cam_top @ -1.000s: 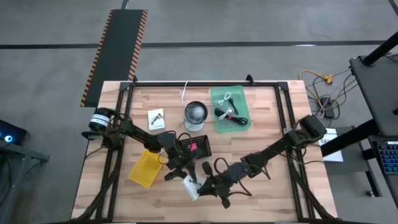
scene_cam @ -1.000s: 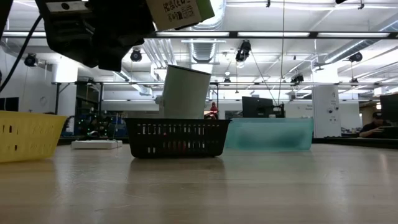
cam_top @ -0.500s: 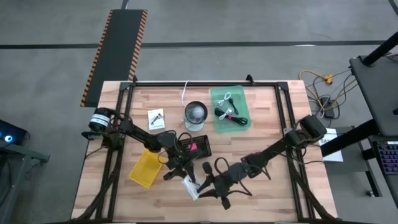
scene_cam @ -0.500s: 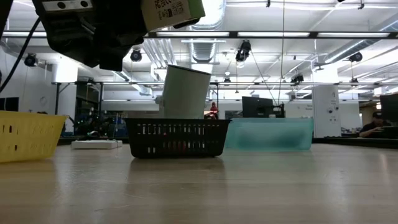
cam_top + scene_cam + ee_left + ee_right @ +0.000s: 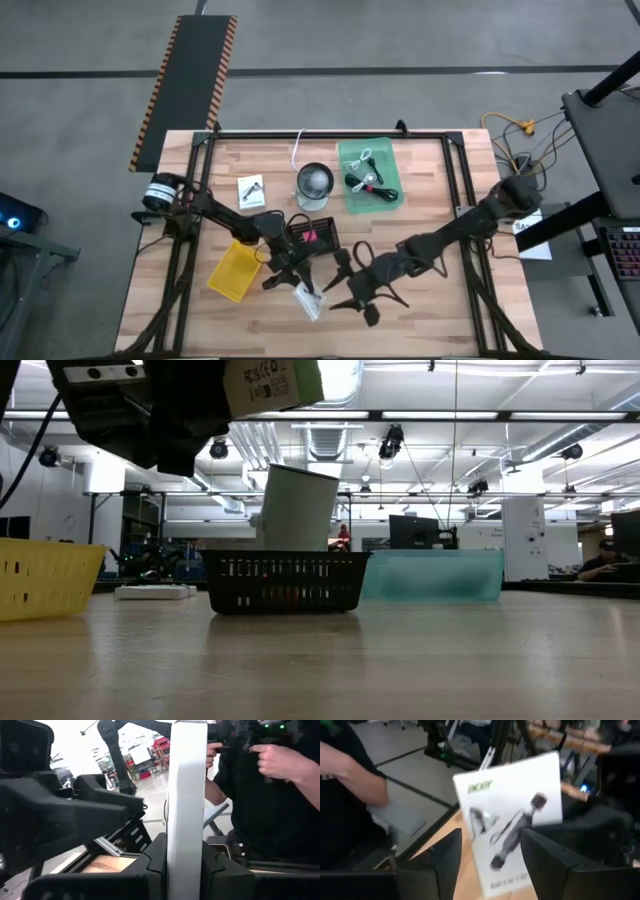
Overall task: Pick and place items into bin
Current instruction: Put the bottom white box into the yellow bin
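You are midway through a handover of one white packet (image 5: pixel 306 299), held up off the surface (image 5: pixel 430 305) near its front middle, between the two arms. Your left pincer (image 5: pixel 297 284) is clenched on the packet: the left wrist view shows its thin white edge (image 5: pixel 186 805) standing upright, pinched between the two dark fingers (image 5: pixel 155 855). Your right pincer (image 5: pixel 335 297) sits just beside it with its jaws parted; in the right wrist view the packet's printed face (image 5: pixel 512 815) shows tilted between the spread fingers (image 5: pixel 442 857), and I cannot tell whether they touch it. So, as I judge it, the left arm now carries the packet and the right is letting go. The next move calls for the right arm to back clear without brushing the packet, then for the left to bring it over a bin and release. The black basket (image 5: pixel 314 236) lies just behind the left pincer, the yellow bin (image 5: pixel 233 271) is near on the left, and the green tray (image 5: pixel 393 197), already holding cables (image 5: pixel 370 182), is farther back. The task does not say which bin, so choose before you move. A second packet (image 5: pixel 250 189) lies flat toward the back left, and the pale grey cylinder stands behind the basket; keep clear of it. A person's hand (image 5: pixel 277 760) shows in the room beyond the surface.
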